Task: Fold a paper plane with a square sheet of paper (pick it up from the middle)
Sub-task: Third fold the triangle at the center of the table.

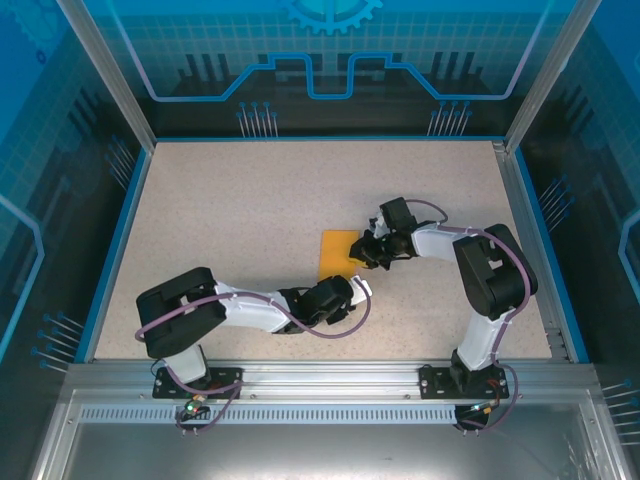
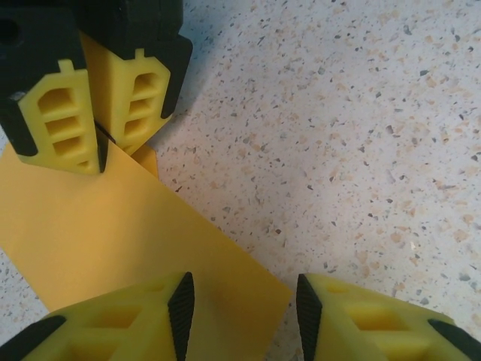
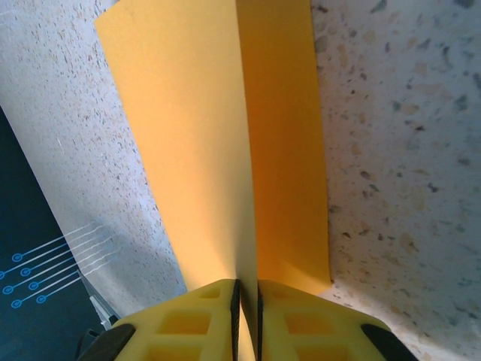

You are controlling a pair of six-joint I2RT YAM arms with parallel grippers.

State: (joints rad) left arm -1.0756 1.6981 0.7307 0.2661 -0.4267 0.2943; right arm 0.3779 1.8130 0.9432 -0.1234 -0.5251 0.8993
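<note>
Speckled tabletop carried the square sheet of paper, its middle ridge nipped in the right gripper's closed jaws. Directly below the left gripper, half-open and empty, lay a corner. Nearly all folds seemingly remained.

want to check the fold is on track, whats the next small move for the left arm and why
Probably ease the left gripper down and close on the free corner of the square sheet of paper. Its jaws stand apart over that corner, gripping nothing, while the right gripper is shut on the sheet's raised fold, so a second hold would steady it.
</note>
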